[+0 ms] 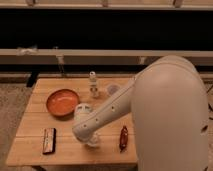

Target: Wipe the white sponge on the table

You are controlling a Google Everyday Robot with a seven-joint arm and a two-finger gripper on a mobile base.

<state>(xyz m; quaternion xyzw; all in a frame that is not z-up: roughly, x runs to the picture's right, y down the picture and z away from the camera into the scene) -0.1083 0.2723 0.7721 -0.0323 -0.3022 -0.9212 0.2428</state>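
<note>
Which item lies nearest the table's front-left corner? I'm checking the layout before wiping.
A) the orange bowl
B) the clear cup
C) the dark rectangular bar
C: the dark bar lies by the front-left corner of the table; the pincer is down mid-front.

On the counter (35, 127), the bowl (62, 102) sits left, the bar (49, 140) before it, a bottle (93, 83) and cup (112, 90) behind. The gripper (92, 141) is low at front centre, a packet (123, 137) to its right.
</note>
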